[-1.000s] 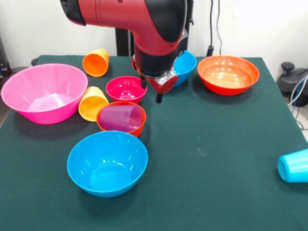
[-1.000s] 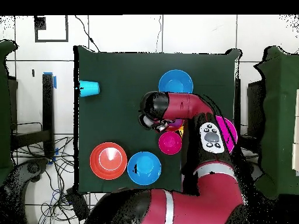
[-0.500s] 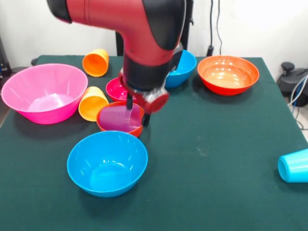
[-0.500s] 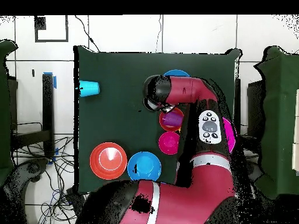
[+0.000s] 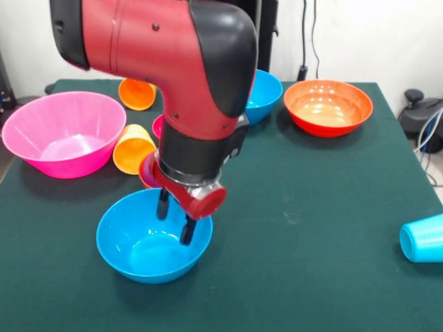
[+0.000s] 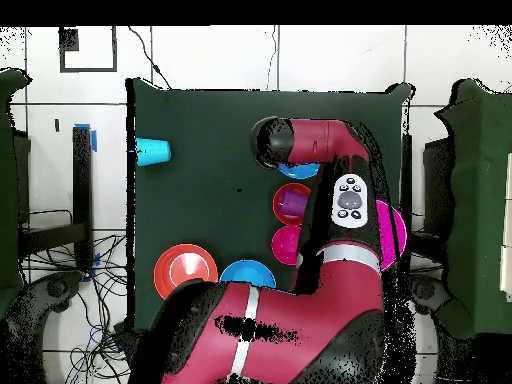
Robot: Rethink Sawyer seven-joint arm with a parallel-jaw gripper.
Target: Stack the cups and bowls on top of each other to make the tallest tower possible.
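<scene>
Red arm filled a large part of both views. Gripper (image 5: 174, 220) hung inside the near blue bowl (image 5: 154, 236), its two dark fingers (image 5: 187, 229) wide open, nothing between them; tips above the bowl's floor, contact not clear. Overhead hid the gripper under the arm's head, and showed only a sliver of that blue bowl (image 6: 298, 170).

Just behind the jaws, the small orange bowl (image 5: 146, 169) was nearly all hidden in the front view. Overhead gave it plainly: small orange bowl (image 6: 290, 203) with the purple cup (image 6: 291, 205) sitting in it. Magenta bowl (image 6: 286, 245) lay next beyond it in that view; the front view showed only its edge (image 5: 157, 125).

Off to one side of the jaws: yellow-orange cup (image 5: 132, 148) on its side, pink bowl (image 5: 64, 133) past it, orange cup (image 5: 137, 93) farther back, also on its side. Overhead lost both cups under the arm and kept a strip of pink bowl (image 6: 393, 228).

Far behind: second blue bowl (image 5: 264, 96), orange-red bowl (image 5: 327, 106). Light blue cup (image 5: 422, 238) lay well apart on the other side, on its side at the table (image 5: 311, 228) edge.
</scene>
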